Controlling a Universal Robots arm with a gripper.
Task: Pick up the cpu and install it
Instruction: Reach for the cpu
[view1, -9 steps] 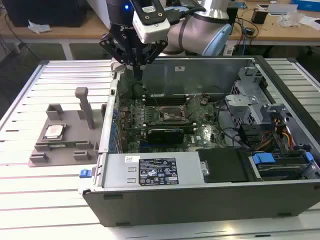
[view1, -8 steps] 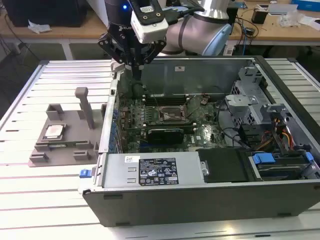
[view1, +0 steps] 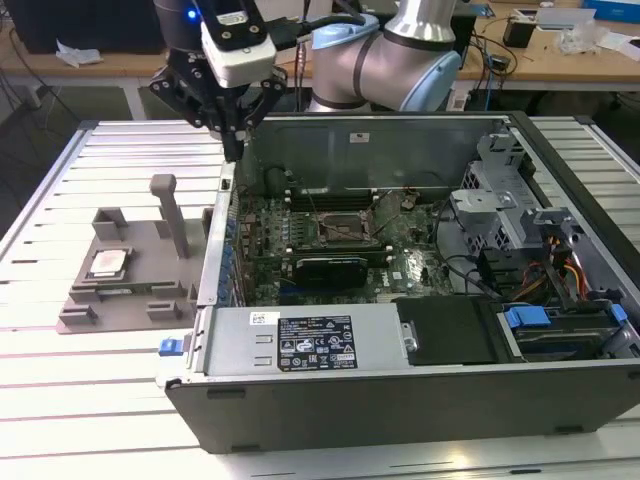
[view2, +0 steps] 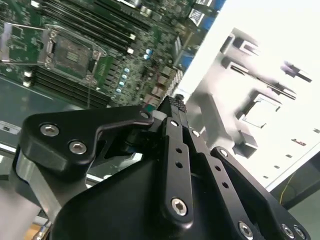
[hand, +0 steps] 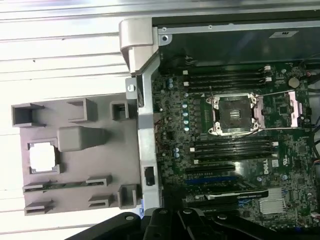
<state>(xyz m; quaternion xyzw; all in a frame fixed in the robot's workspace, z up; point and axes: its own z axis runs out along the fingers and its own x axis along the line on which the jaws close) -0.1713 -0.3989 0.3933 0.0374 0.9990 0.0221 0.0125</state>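
Observation:
The cpu, a small square chip with a silver top, lies flat in a recess of the grey plastic tray at the exterior view's left, outside the computer case. In the first wrist view the cpu is a bright square in the tray. The open motherboard socket sits inside the case, its metal frame lifted; the first wrist view has the socket too. My gripper hangs above the case's wall between tray and board, fingers together with nothing held. In the second wrist view the gripper tapers to one tip.
The open case has a power supply along its near side and drive bays with cables at the exterior view's right. A tall post rises from the tray. The case's metal wall separates tray and board. Everything rests on a slatted metal table.

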